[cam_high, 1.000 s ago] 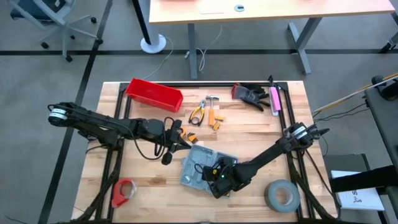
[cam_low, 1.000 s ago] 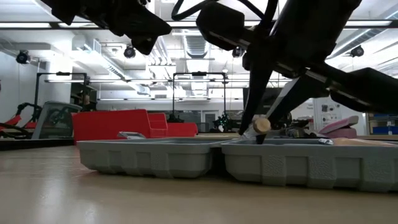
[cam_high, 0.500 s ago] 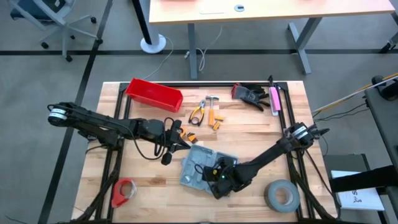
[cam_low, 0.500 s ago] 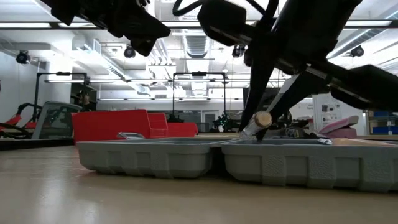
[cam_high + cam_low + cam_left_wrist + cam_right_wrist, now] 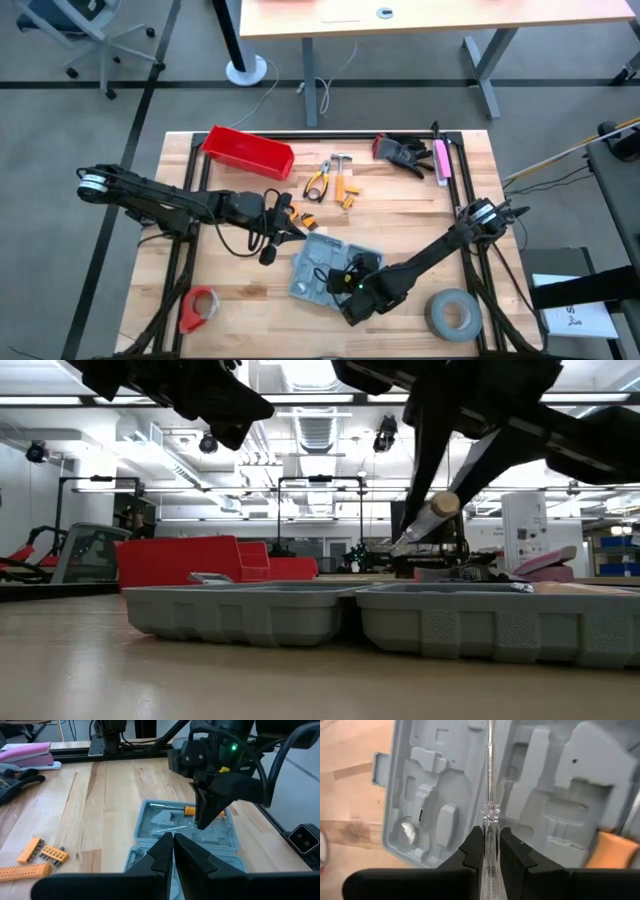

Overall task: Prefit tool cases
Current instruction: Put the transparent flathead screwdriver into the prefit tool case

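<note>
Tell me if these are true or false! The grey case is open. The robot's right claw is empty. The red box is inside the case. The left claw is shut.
1. The tool case lies open. True.
2. The right gripper is empty. False: it is shut on a clear-handled screwdriver, held above the case.
3. The red bin sits inside the case. False: it stands apart, near the table's far edge.
4. The left gripper is shut. True; it holds nothing.
</note>
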Robot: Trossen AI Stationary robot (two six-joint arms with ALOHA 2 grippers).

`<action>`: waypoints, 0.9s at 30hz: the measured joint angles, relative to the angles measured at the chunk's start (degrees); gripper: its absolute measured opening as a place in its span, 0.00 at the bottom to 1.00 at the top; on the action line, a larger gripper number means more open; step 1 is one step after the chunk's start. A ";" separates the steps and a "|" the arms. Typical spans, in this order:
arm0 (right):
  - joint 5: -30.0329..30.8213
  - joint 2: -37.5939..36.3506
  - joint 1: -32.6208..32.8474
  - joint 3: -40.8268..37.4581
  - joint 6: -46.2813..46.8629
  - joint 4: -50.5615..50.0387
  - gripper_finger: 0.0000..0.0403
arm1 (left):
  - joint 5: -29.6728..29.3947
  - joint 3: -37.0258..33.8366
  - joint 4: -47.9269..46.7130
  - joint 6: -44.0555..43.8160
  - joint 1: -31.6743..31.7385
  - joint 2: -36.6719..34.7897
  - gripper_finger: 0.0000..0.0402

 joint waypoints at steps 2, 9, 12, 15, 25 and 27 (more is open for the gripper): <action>-0.17 0.50 -0.02 0.00 0.01 0.31 0.07 | 0.00 0.00 -0.14 0.00 0.00 0.00 0.05; -0.20 1.39 0.14 -0.02 0.12 1.08 0.06 | 0.00 0.00 -0.31 0.00 0.00 0.00 0.05; -1.09 1.90 0.17 -0.02 0.33 1.13 0.07 | 0.00 0.00 -0.31 -0.01 0.00 0.00 0.05; -1.82 2.66 0.20 -0.02 0.51 1.75 0.07 | 0.00 0.00 -0.42 -0.02 0.00 0.00 0.05; -3.88 4.29 0.19 0.14 0.57 5.38 0.18 | 0.00 0.00 -0.56 -0.42 0.00 0.00 0.05; -3.93 4.52 0.19 0.17 0.57 5.94 0.21 | -0.01 0.00 -0.57 -0.43 0.02 0.00 0.05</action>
